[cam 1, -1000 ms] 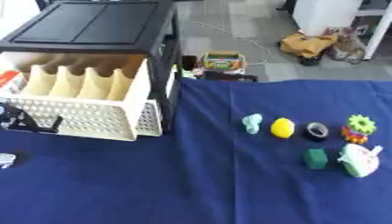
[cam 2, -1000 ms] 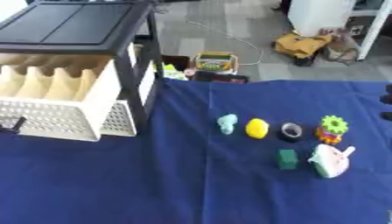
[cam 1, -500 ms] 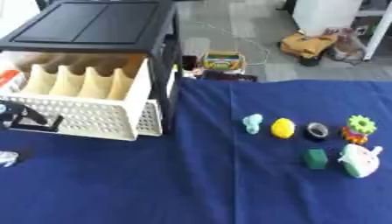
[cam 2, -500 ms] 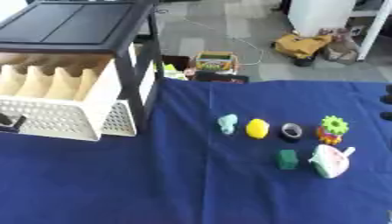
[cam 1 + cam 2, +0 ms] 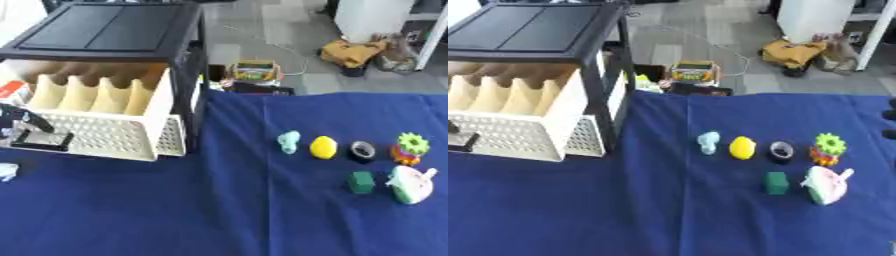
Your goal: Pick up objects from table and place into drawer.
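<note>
A row of small objects lies on the right half of the blue cloth table [image 5: 219, 210]: a pale teal figure [image 5: 288, 141], a yellow lemon [image 5: 323, 147], a black ring [image 5: 362, 150] with a pale centre, and a green gear [image 5: 412, 143] sitting on top of something orange. In front of that row sit a dark green block [image 5: 360, 182] and a white-and-pink toy [image 5: 410, 184]. The lemon is a smooth oval with its long axis running roughly left to right; the teal figure is longer front to back. The white-and-pink toy is rounded, with a thin stem sticking out toward the upper right. The block looks matte and square-edged, the gear toothed and bright. On the left stands a black cabinet [image 5: 122, 35] with a flat dark top, and its white drawer [image 5: 105, 135] is pulled out; the drawer front is a perforated plastic grid and wavy cream dividers show inside. The left hand [image 5: 19, 122] appears at the left edge against the drawer front, dark, and I cannot tell how its fingers are set. Dark shapes at the right edge of the right eye view cannot be made out. All the objects lie well apart from the drawer.
</note>
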